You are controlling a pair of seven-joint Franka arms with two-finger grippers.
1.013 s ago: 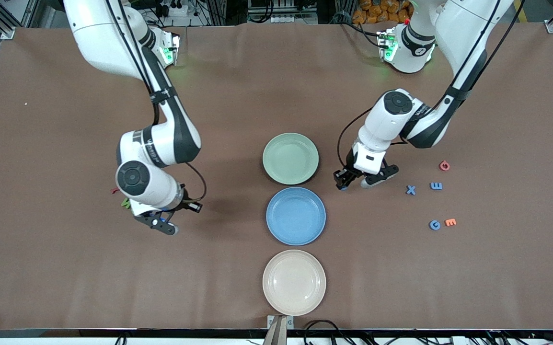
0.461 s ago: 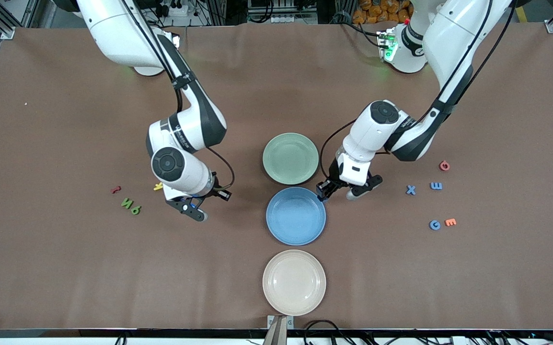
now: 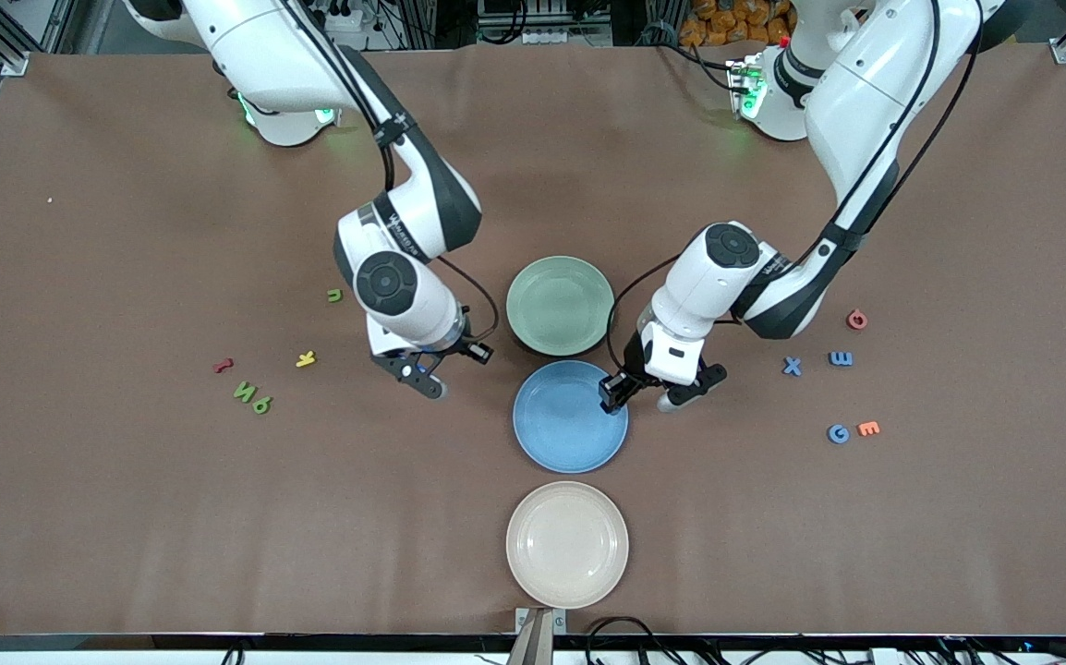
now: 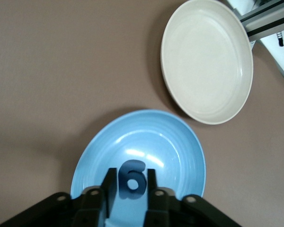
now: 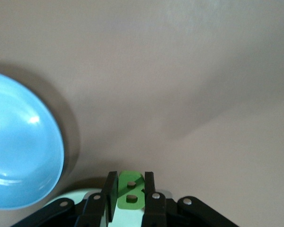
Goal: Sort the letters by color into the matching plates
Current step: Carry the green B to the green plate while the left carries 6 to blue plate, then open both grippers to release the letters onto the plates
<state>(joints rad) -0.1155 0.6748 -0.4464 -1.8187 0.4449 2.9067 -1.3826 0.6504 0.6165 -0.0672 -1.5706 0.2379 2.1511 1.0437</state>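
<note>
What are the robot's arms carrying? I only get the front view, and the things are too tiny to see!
Observer: The left wrist view shows the left arm's jaws shut on a dark blue piece shaped like a 6, held over the blue plate.
Operator: And the other arm?
Observer: In the right wrist view, the right arm's jaws pinch a green piece with two holes, like an 8 or a B.

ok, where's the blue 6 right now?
Blue 6 sits pinched in the left tool, over the blue plate.
</note>
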